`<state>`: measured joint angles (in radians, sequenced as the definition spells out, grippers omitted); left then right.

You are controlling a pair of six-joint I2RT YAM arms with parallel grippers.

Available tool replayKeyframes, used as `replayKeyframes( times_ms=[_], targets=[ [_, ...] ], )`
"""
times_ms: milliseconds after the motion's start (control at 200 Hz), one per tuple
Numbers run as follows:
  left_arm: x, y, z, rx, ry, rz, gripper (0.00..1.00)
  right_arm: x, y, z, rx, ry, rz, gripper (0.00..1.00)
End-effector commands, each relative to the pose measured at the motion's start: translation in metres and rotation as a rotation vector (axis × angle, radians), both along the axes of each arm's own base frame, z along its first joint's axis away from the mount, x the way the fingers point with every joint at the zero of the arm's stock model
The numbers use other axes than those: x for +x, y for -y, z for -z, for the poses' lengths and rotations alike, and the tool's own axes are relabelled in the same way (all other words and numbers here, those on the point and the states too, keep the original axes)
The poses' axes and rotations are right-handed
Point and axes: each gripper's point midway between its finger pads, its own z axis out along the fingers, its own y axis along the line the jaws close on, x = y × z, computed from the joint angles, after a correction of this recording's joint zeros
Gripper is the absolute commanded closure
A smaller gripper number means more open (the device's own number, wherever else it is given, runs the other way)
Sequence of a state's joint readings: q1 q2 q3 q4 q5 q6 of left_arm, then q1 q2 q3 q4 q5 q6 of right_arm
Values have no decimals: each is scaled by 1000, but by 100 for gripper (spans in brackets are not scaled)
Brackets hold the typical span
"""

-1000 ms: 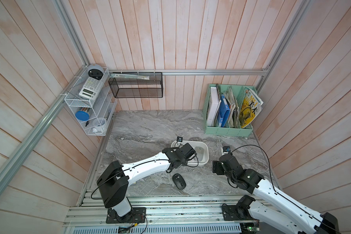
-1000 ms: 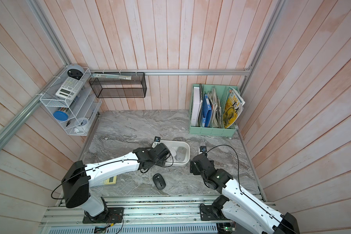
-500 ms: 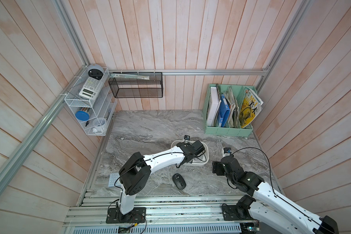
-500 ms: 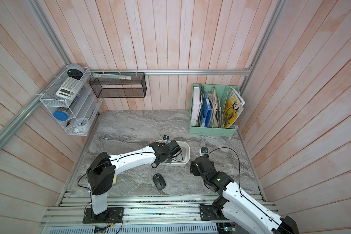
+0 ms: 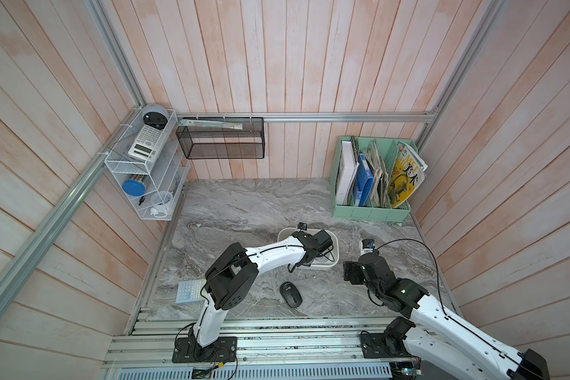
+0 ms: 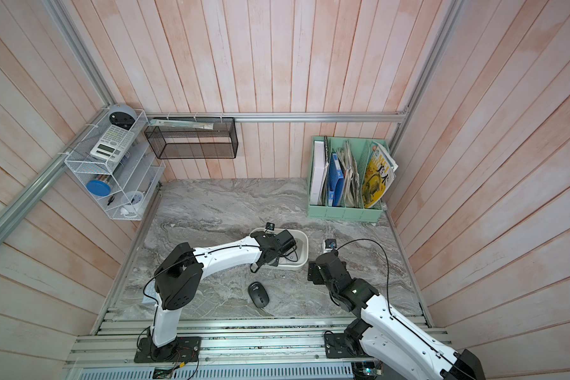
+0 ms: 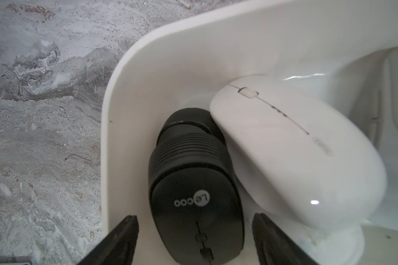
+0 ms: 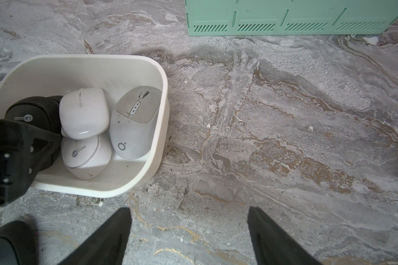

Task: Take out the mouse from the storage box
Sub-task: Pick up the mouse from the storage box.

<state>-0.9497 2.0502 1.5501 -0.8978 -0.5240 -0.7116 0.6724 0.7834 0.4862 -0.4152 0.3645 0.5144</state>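
left tool (image 7: 195, 215) released, jaws straddling black mouse (image 7: 193, 183) inside storage box (image 7: 129, 91); right tool (image 8: 189, 208) released over counter (image 8: 285, 137) beside storage box.

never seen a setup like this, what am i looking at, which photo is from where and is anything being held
These are two white robot arms bolted at the edge of a grey marble-patterned table, each ending in a black two-fingered gripper. The two wide pictures come from one twin-lens camera overhead; the two close-ups come from cameras on the arms' wrists. The left gripper is inside the shallow white plastic storage box, its jaws open on either side of a black ribbed mouse, not gripping it. Also in the box: a glossy white mouse, a white ribbed mouse and a grey speckled mouse. A second black mouse lies on the table. The right gripper hovers open beside the box, holding nothing.
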Motion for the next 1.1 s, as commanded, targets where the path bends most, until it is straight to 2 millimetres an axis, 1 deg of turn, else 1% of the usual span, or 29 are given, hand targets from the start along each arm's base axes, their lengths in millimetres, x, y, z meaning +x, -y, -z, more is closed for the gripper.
replayKeyframes(
  times_ms=[0, 165, 325, 470, 540, 605, 750, 1025, 1095],
  targets=[
    [7, 4, 7, -25, -13, -22, 16, 0, 0, 2, -7, 1, -10, 14],
    [12, 1, 17, -34, -31, -37, 20, 1, -1, 2, -7, 0, -13, 14],
    [15, 6, 24, -43, -44, -29, 26, 1, -1, 3, -8, -1, -13, 14],
    [18, 12, 22, -62, -42, -24, 34, 1, -2, 3, -7, -2, -14, 14],
    [16, 16, 20, -82, -53, -16, 37, 1, -2, 4, -7, -7, -17, 13],
    [14, 19, 15, -94, -49, -7, 39, 1, -3, 5, -10, -14, -19, 13],
    [13, 17, 1, -108, -27, -9, 41, 2, -4, 5, -14, -18, -21, 13],
    [11, 14, -40, -163, 26, 11, 41, 1, -3, 5, -11, -18, -17, 13],
    [9, 13, -46, -174, 25, 18, 41, 1, -3, 5, -11, -17, -16, 13]
  ],
)
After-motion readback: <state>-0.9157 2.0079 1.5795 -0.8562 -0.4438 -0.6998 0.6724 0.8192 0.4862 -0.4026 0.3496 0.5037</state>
